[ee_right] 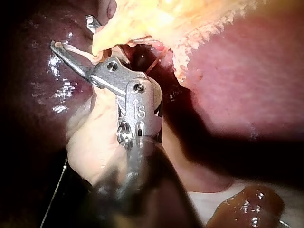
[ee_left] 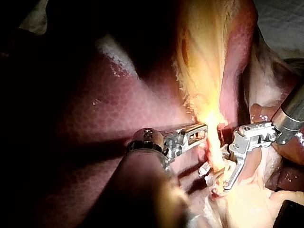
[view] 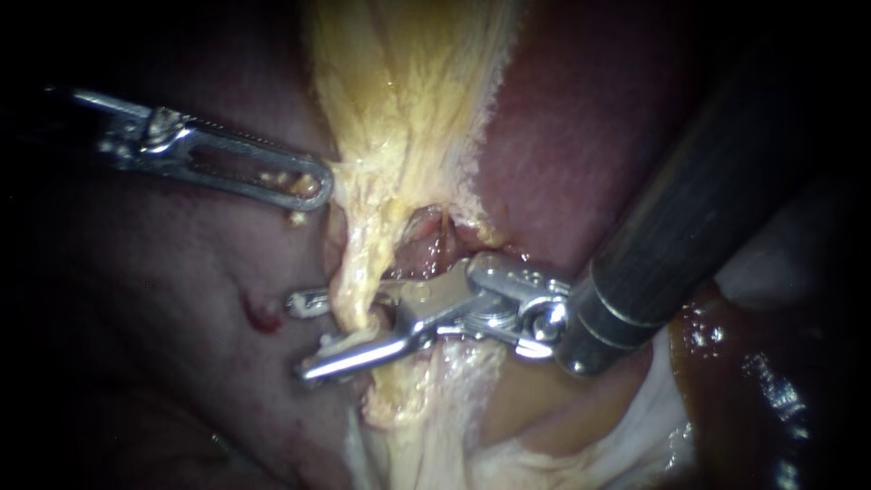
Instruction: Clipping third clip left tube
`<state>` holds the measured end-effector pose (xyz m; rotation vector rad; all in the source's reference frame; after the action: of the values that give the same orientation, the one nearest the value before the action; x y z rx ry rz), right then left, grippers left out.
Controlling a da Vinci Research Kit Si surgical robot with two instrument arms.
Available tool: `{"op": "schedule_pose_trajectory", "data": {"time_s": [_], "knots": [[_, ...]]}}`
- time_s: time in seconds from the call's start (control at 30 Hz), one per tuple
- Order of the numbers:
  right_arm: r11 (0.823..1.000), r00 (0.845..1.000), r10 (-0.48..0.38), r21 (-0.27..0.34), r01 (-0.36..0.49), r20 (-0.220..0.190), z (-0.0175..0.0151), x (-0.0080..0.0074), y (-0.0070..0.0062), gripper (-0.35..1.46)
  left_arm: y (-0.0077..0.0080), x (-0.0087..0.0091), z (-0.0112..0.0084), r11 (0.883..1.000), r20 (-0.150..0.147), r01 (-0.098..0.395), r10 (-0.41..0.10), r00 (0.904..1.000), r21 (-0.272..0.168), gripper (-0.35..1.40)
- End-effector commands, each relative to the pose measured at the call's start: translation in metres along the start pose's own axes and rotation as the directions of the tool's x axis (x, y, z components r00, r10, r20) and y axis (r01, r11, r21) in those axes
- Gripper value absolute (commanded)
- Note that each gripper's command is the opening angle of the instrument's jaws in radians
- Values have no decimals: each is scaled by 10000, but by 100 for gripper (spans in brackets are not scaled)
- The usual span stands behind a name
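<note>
- Left tube (view: pixel 356 290), a thin pale yellow strand, runs down over the liver (view: pixel 581 136), the dark red mass that fills the background on both sides.
- A yellow fibrous tissue sheet (view: pixel 408 91) fans out above and narrows down into the tube.
- My right instrument (view: pixel 307 335) comes in from the upper right on a thick dark shaft. Its jaws stand moderately apart and straddle the tube, one jaw passing behind it and the other crossing just below, with both tips past its far side.
- My left instrument (view: pixel 310 186) comes in from the left. Its slim windowed jaws lie closed on the edge of the yellow sheet, just above the tube, and appear to draw it sideways.
- No clip can be made out on the tube.
- Judged step: the jaws are placed around the tube and are not yet squeezed.
- The next move likely calls for a square, steady closure while the left instrument's pull is held.
</note>
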<state>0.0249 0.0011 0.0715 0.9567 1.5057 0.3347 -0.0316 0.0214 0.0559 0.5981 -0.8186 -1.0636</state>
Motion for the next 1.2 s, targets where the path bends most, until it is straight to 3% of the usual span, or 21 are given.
{"op": "schedule_pose_trajectory", "data": {"time_s": [0.03,0.3,0.6,0.8,0.9,1.2], "knots": [[10000,10000,35,13,-35,-33,-2,4,-1,50,0,0,0,10000,0,-2,2,10000,0,-35],[9994,9995,211,-286,-218,-241,-19,27,2,50,0,0,0,10000,0,-1,1,10000,0,-35],[9993,9994,226,-275,-233,-264,-22,30,3,50,0,0,0,10000,0,-1,1,10000,0,-35],[9996,9993,272,63,-271,-272,-22,30,-4,50,0,0,0,10000,-1,-1,1,10000,1,-35],[9984,9976,464,339,-447,-522,-20,32,-9,50,0,0,0,10000,-2,-3,3,10000,3,-35],[9954,9948,669,744,-611,-772,-17,49,-27,50,1,0,0,10000,-3,-4,4,10000,4,-35]]}}
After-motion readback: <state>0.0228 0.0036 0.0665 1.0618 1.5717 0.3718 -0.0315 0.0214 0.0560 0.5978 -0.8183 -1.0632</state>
